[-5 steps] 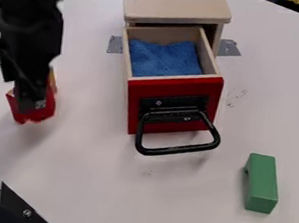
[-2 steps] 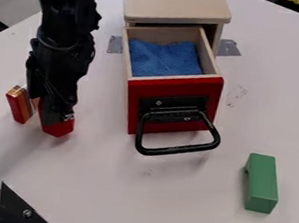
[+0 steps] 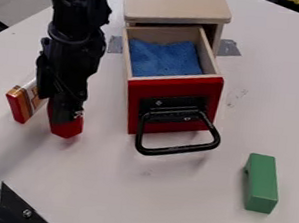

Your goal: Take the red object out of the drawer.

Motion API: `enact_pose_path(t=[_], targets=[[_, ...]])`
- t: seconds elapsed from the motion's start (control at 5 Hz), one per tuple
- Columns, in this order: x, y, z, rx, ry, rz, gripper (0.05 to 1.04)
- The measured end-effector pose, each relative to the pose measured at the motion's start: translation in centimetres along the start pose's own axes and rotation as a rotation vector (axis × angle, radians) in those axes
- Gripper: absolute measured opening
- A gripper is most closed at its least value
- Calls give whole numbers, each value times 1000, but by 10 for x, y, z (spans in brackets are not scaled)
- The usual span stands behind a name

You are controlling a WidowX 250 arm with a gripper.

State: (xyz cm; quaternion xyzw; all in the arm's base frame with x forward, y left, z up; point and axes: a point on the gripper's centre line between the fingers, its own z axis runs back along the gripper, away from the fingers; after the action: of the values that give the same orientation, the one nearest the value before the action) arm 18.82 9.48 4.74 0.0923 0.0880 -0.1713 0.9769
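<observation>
Black arm (image 3: 74, 45): had moved toward the drawer across the table (image 3: 163, 200), bringing the red object (image 3: 67, 130) along.
Open drawer (image 3: 169, 89): held blue cloth (image 3: 163, 59); the red object was outside, near a striped box (image 3: 17, 108).
Gripper (image 3: 64, 117): appeared clamped on the red object.
Red object: probably light, stiff and smooth; opposite sides, near mid-height, seemed the safest hold.
Pale marking (image 3: 79, 112): beside the red object, too small to read.
</observation>
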Motion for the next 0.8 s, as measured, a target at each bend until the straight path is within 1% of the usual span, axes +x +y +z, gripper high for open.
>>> enact_pose_path(t=[0.2,0.4,0.6,0.8], targets=[[4,5,-4,20,3,12,704],[7,9,-12,35,16,21,704],[7,12,-15,30,70,89,749],[9,11,-9,-2,88,122,993]])
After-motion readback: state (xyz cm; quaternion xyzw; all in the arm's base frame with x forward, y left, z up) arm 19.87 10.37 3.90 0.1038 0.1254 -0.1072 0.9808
